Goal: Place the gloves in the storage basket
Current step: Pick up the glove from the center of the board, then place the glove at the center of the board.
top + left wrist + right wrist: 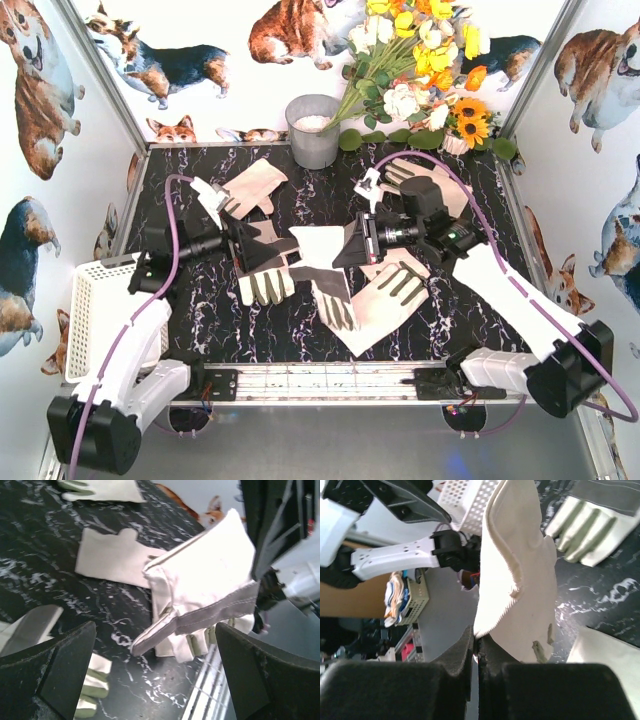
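My right gripper (352, 243) is shut on the cuff edge of a cream-white glove (318, 246) and holds it above the middle of the table; in the right wrist view the glove (520, 580) hangs from the pinched jaws (476, 645). My left gripper (262, 246) is open, facing that glove from the left; in the left wrist view the glove (205, 580) hangs ahead of the wide jaws (155, 675), not touching them. Several other gloves lie on the table, at the back left (250, 188), the front left (268, 285) and the front right (388, 295). The white storage basket (95, 310) stands at the left edge.
A grey metal bucket (313, 130) and a bunch of flowers (420, 60) stand at the back. Another glove (425, 178) lies under the right arm. Corgi-print walls close in the table. A metal rail (320, 380) runs along the front edge.
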`<state>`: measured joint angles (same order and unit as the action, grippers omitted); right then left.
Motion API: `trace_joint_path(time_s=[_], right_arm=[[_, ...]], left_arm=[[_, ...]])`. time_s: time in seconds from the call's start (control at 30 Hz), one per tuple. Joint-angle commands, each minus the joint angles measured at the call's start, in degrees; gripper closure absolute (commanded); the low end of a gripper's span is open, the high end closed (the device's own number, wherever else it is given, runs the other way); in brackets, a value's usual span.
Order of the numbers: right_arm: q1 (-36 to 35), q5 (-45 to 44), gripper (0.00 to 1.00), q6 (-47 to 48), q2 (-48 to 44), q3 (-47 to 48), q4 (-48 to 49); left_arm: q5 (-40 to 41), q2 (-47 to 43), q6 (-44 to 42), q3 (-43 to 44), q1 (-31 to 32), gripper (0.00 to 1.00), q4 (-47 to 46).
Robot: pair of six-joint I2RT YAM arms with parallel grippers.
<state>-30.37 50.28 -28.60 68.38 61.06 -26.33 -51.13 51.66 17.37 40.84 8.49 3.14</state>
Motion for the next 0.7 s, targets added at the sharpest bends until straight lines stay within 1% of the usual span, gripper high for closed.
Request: trace_joint_path(time_s=[0.0, 0.13, 0.2, 0.3, 0.37, 0.5, 0.67], right_arm=[[-0.3, 8.9, 1.00, -2.2, -3.8, -2.1, 8.5], [-0.3, 10.5, 1.00, -6.5, -7.0, -5.4, 15.6], [-0.4, 11.6, 1.00, -7.9, -7.2, -5.8, 16.9], [-0.6, 12.1, 1.00, -7.5, -6.7, -5.5, 15.4], [-0.9, 12.4, 1.00, -7.3, -6.4, -5.3, 14.9], [-2.0, 12.3, 1.00, -5.9, -5.8, -4.6, 12.9], [-3.0, 11.9, 1.00, -2.8, -4.7, -3.4, 8.0]], left_arm=[[-8.2, -2.9, 1.4, 3.9, 2.5, 0.00, 2.0], [-7.7, -1.5, -4.3, 9.6, 5.8, 0.00, 11.0], [-7.1, -0.1, -7.5, 12.9, 7.1, 0.00, 14.8], [-6.6, 2.4, -9.3, 16.0, 9.4, 0.00, 16.2], [-4.7, 4.4, -11.3, 18.3, 11.3, 0.00, 17.7], [-0.3, 9.7, -18.9, 24.9, 15.6, 0.00, 26.2], [-1.2, 16.1, -23.4, 31.4, 21.6, 0.00, 33.2]])
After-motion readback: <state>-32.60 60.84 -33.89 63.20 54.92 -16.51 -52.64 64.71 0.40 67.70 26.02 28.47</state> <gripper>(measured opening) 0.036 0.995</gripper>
